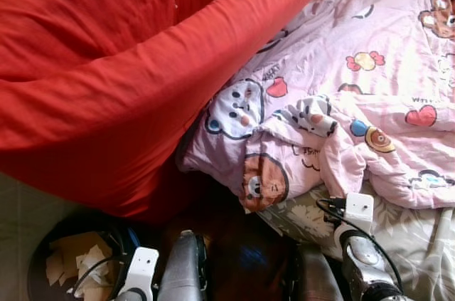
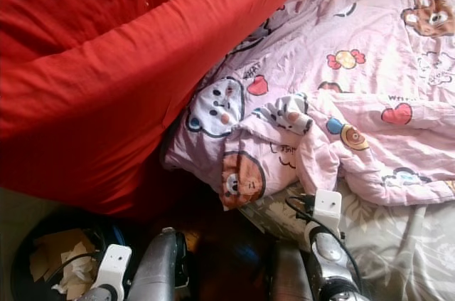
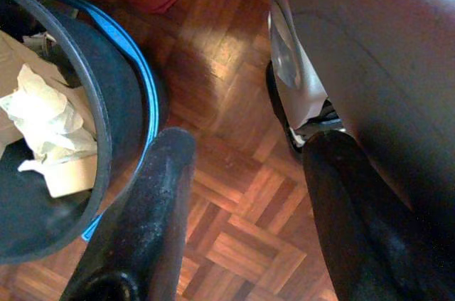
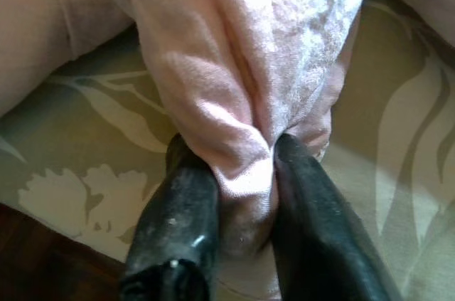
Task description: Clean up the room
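Note:
A pink blanket [image 1: 370, 80] printed with cartoon bears and hearts lies crumpled across the bed. My right gripper [image 4: 242, 155] is shut on a hanging fold of this blanket [image 4: 242, 52] near the bed's front edge, with the pink cloth bunched between both black fingers. The right wrist [image 1: 357, 210] sits just above that fold. My left gripper [image 3: 249, 148] hangs open above the parquet floor, beside a black bin [image 3: 121, 102], with nothing between its fingers.
A big red cushion [image 1: 106, 66] leans over the bed's left side and onto the floor. The bin [image 1: 43, 244], at the lower left, holds crumpled paper [image 3: 50, 112] and cardboard. A grey leaf-patterned sheet [image 1: 419, 244] covers the mattress. My leg [image 3: 370, 45] stands close to the left gripper.

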### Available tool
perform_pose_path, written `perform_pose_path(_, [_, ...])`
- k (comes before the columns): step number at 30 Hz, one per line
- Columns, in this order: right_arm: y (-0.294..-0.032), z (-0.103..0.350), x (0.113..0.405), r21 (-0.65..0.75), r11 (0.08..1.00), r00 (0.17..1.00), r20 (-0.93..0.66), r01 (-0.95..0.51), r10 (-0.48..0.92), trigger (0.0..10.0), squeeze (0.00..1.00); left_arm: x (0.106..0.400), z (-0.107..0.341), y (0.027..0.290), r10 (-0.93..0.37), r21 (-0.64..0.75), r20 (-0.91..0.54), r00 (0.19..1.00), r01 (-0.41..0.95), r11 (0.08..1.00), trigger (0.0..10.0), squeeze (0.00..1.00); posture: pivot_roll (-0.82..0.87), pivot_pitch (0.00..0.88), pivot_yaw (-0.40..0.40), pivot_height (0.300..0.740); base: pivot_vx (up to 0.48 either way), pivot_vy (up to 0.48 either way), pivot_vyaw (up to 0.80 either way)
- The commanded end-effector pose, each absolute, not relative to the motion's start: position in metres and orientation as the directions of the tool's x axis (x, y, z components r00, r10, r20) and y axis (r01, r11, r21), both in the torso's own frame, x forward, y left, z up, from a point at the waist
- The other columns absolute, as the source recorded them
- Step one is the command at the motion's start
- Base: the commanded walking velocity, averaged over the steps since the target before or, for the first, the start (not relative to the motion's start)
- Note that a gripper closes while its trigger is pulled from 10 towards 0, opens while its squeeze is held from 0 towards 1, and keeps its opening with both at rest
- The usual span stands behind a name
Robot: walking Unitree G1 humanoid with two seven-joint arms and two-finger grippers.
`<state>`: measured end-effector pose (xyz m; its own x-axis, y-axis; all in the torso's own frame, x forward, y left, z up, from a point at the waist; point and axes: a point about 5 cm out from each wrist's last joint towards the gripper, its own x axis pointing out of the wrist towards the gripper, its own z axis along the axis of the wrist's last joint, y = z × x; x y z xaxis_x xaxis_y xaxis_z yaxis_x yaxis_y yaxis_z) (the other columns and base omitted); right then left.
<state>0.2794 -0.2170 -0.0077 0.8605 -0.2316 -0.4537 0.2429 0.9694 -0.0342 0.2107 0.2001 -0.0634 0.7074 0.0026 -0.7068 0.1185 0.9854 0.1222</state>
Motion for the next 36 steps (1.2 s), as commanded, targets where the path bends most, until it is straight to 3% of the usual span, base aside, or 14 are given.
perform_pose_path(1, [-0.216,-0.017,0.269,-0.019,0.964,0.841,-0.484,0.265,-0.241,0.0,0.0,0.203,-0.069,0.194,-0.015,0.109,-0.737,0.676,0.141,0.984,10.0,0.0,-0.03,0.207,0.075,0.632,0.0,0.0,0.0])
perform_pose_path(17, [-0.207,-0.025,0.259,0.024,0.963,0.851,-0.474,0.27,-0.227,0.0,0.0,0.211,-0.068,0.182,-0.027,0.095,-0.743,0.669,0.146,0.985,10.0,0.0,-0.09,0.111,0.053,0.632,0.0,0.0,0.0])
perform_pose_path(18, [-0.207,-0.023,0.26,0.032,0.961,0.857,-0.462,0.273,-0.228,10.0,0.0,0.21,-0.069,0.18,-0.029,0.093,-0.746,0.665,0.148,0.985,10.0,0.0,-0.1,0.107,0.052,0.632,0.0,0.0,0.0])
perform_pose_path(32, [-0.213,-0.005,0.278,0.066,0.961,0.898,-0.379,0.267,-0.223,10.0,0.0,0.213,-0.068,0.176,-0.023,0.087,-0.746,0.666,0.131,0.988,10.0,0.0,-0.1,0.105,0.033,0.632,0.0,0.0,0.0])
perform_pose_path(36, [-0.213,-0.005,0.277,0.053,0.962,0.897,-0.377,0.269,-0.23,10.0,0.0,0.213,-0.068,0.177,-0.017,0.09,-0.745,0.667,0.126,0.988,10.0,0.0,-0.09,0.115,0.039,0.656,0.0,0.0,0.0])
